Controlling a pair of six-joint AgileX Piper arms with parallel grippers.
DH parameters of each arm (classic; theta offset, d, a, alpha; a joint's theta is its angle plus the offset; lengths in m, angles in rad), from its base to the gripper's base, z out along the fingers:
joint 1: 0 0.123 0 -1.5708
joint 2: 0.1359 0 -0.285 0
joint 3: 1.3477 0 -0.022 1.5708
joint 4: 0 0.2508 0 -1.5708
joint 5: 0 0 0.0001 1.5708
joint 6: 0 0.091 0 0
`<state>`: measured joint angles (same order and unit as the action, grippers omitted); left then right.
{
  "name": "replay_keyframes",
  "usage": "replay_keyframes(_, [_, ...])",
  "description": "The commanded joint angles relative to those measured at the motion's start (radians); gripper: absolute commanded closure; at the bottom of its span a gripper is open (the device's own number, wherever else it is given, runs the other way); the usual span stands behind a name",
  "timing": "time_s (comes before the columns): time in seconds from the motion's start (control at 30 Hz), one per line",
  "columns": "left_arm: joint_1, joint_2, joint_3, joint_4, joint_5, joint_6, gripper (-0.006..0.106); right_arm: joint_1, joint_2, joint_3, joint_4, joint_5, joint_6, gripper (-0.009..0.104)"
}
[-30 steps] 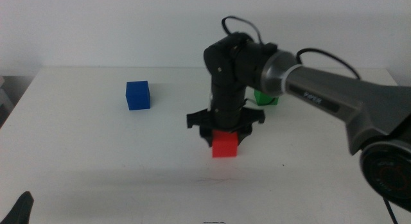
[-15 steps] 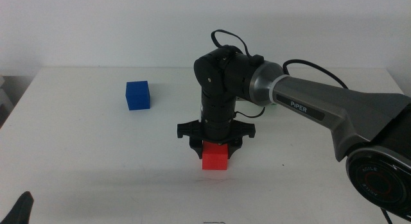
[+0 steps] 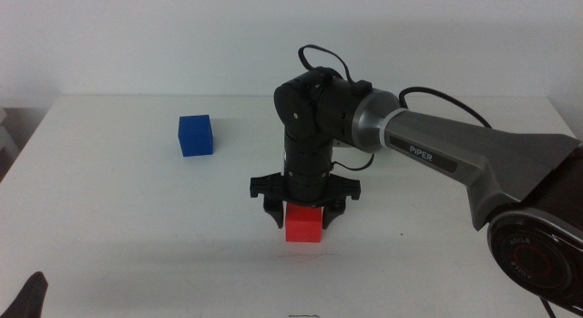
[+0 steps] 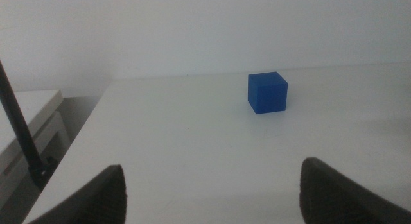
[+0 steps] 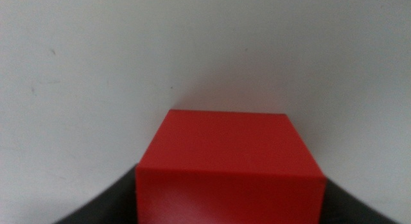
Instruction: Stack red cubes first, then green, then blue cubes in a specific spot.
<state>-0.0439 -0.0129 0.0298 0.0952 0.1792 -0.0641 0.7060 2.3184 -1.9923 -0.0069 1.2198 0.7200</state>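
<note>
Near the table's front centre: small matte bright red cube (image 3: pixel 303 223), faces roughly square to the table edge, no long axis — on the table between the right gripper (image 3: pixel 302 211) jaws, which are opening to release it. Next move, by judgement: lift clear, fetch green. Farther left: matte deep blue cube (image 3: pixel 195 135); left gripper (image 4: pixel 212 192) waits, jaws spread.

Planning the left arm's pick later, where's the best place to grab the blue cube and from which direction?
Grip the blue cube across two opposite flat side faces, coming straight down from above. It sits flat and square on the table with open space all around it, so either pair should do.
</note>
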Motion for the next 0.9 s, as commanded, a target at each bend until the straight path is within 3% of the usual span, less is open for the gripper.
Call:
replay_keyframes(0.0, [0.000,-0.020,-0.004,-0.004,-0.081,-0.012,0.009,-0.001,-0.063,-0.026,-0.009,0.051,-0.006,0.028])
replay_keyframes(0.13, [0.000,-0.020,-0.004,-0.004,-0.081,-0.012,0.009,-0.001,-0.068,-0.026,-0.009,0.054,-0.033,0.011])
replay_keyframes(0.23, [0.000,-0.020,-0.004,-0.004,-0.081,-0.012,0.009,-0.001,-0.069,-0.040,-0.010,0.068,-0.054,0.005])
replay_keyframes(0.87, [0.000,-0.020,-0.004,-0.004,-0.081,-0.012,0.009,-0.005,-0.070,-0.084,-0.039,0.081,-0.088,0.006])
